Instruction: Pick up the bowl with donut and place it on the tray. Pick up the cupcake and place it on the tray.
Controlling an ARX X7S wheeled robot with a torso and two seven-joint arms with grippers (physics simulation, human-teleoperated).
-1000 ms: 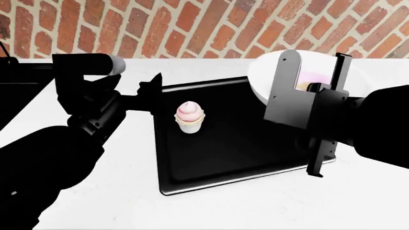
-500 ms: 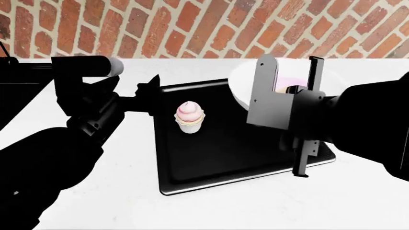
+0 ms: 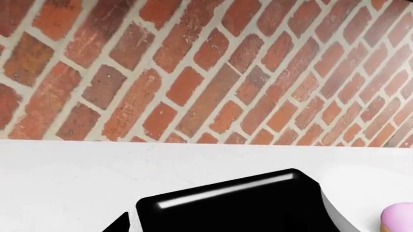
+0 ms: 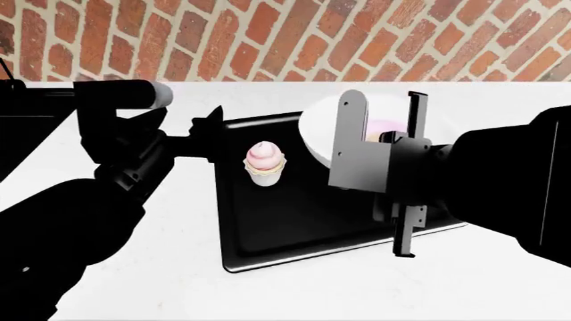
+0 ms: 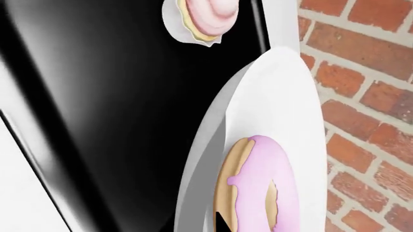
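Observation:
The black tray (image 4: 277,231) lies on the white counter. On its back left part the cupcake (image 4: 265,162) stands upright, also seen in the right wrist view (image 5: 206,17). My right gripper (image 4: 370,140) is shut on the rim of the white bowl (image 4: 314,124). It holds the bowl tilted above the tray's back right part. The pink donut (image 4: 384,127) lies inside it, close up in the right wrist view (image 5: 264,183). My left gripper (image 4: 212,134) hangs open at the tray's left edge, a little left of the cupcake, holding nothing.
A red brick wall (image 4: 267,40) closes off the back of the counter. A black sink basin (image 4: 23,130) shows at the far left, mostly behind my left arm. The left wrist view shows the tray's corner (image 3: 226,203) and the wall.
My right arm has carried the bowl with the donut leftward, from beyond the tray's right side to above its back right part. The left arm and the cupcake have stayed put.

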